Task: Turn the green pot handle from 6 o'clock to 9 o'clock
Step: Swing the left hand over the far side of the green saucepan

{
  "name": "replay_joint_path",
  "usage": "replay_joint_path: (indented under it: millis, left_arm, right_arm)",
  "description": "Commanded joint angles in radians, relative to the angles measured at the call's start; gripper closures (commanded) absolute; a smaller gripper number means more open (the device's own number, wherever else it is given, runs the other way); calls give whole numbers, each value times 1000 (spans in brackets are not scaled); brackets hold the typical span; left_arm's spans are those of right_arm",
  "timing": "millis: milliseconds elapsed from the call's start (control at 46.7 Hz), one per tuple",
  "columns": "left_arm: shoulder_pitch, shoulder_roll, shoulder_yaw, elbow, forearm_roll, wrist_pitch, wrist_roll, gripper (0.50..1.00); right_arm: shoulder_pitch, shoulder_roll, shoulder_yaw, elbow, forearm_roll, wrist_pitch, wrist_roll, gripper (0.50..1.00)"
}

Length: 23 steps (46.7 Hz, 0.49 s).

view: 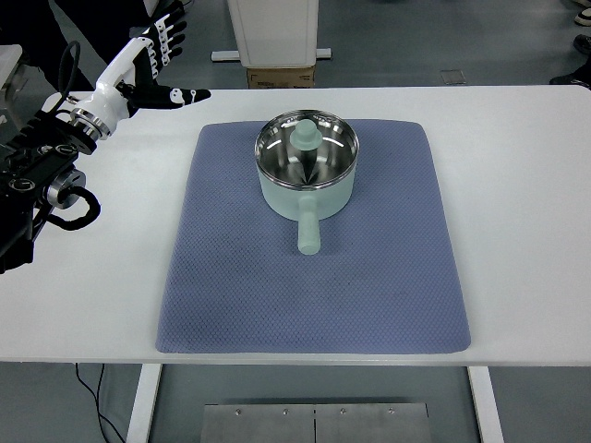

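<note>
Green pot [307, 175] is seen upright on the blue mat [231, 277], in the mat's upper-centre area. The mat is laid flat on the white bench [526, 231], covering most of the bench middle. Pot interior is shiny metal w/ reflections; outer wall is pale green. A pale green lid knob [306, 135] is seen at the far side of the pot opening; whether the lid itself is glass or just tilted inside cannot be told. Pot handle [308, 225] is pointed straight toward the camera side, i.e. approx. 6 o'clock, and lies over the mat; whether it touches the mat cannot be told.

Left hand [159, 57] is seen at top-left, past the bench's far-left corner, well apart from the pot. Its fingers [172, 29] are spread and relaxed, nothing held; thumb [185, 94] is stuck out to the side over the bench edge. Left arm [55, 157] enters from the pic's left edge w/ black joints and cables. Nothing is touched by the hand.

Right arm/hand is not seen.

Bkgd: a white cabinet base [273, 32] and a cardboard box [280, 77] are seen behind the bench on the grey floor. A metal plate [314, 423] is seen below the bench's near edge.
</note>
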Motion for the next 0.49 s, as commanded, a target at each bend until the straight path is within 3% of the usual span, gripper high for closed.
replay_joint_path:
  millis: [0,257,471]
  left_arm:
    - [-6,36,0,-68,70,5,0,500]
    - [-26,191,2,-338,256,3,0,500]
    - [-89,254,2,-431,385,1,0,500]
  right_arm:
    - [-1,0,0,0,0,0,0,500]
    - [-1,0,0,0,0,0,0,500]
    - [-1,0,0,0,0,0,-1,500]
